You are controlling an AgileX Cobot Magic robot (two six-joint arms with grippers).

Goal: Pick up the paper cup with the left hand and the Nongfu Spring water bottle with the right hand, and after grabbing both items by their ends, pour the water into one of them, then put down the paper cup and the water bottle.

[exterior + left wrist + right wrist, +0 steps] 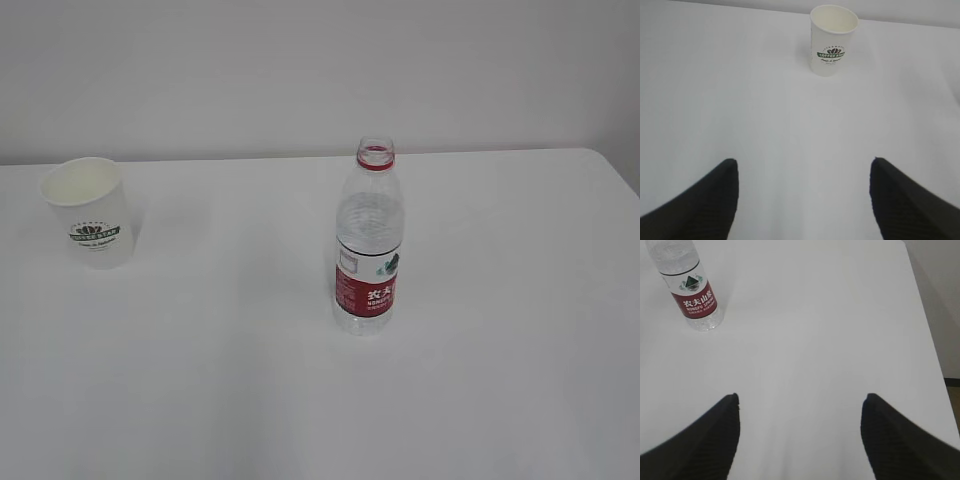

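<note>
Cup (90,211) at table's 9 o'clock: upright, mouth up, axis vertical; likely light, thin-walled, crushable, so grip gently at mid-wall. Bottle (368,240) near centre: upright, uncapped, part-full, axis vertical; likely heavier, slick, squeezable, so take the labelled waist. Left gripper (804,200) and right gripper (800,437) both spread wide, empty, well short of targets.

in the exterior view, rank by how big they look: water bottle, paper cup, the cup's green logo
1. Nongfu Spring water bottle, tallest by far.
2. Paper cup, clearly shorter; it stands farther back, which may shrink it a little.
3. Green logo, only a small patch on the cup's side.
</note>
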